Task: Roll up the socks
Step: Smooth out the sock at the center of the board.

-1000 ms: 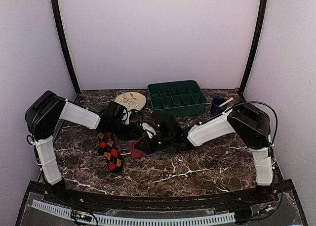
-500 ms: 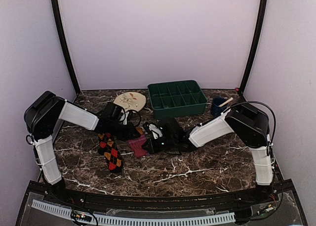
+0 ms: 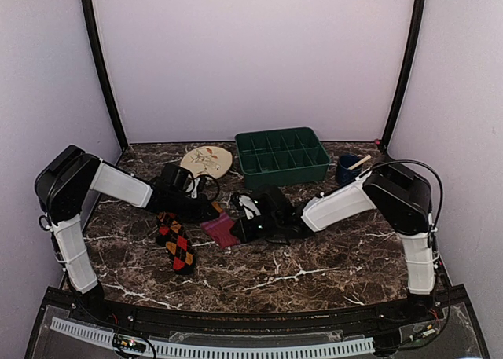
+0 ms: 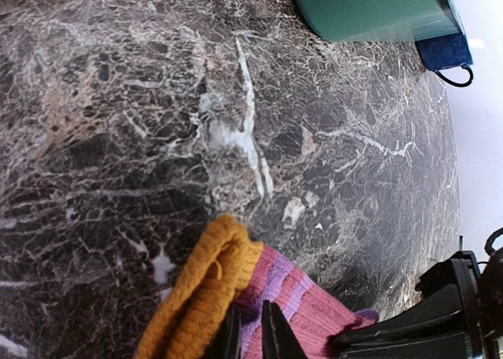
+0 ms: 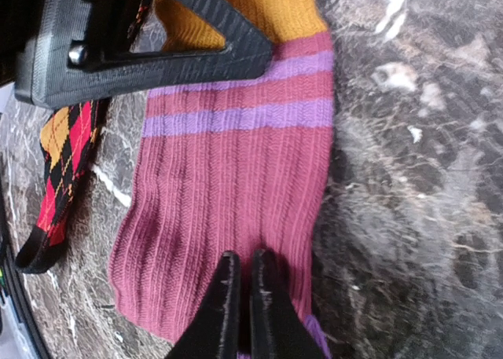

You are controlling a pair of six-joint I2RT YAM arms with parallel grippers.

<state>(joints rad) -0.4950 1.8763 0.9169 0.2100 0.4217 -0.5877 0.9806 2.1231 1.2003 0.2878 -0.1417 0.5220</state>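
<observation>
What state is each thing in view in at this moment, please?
magenta sock, lying flat, unrolled, orange cuff bunched up.
argyle sock, lying flat, unrolled, untouched.
left gripper, shut on the magenta sock at its cuff.
right gripper, shut on the magenta sock near its foot end.
green tray, upright, compartments look empty.
plate, lying flat, nothing on it.
blue cup, upright, a stick inside.

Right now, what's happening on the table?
The left arm has its jaws pinched on the magenta sock by its orange cuff. The right arm has its jaws nearly closed on the fabric near the toe end. The sock lies flat between them, not yet rolled. The black argyle sock lies beside it, untouched.
</observation>
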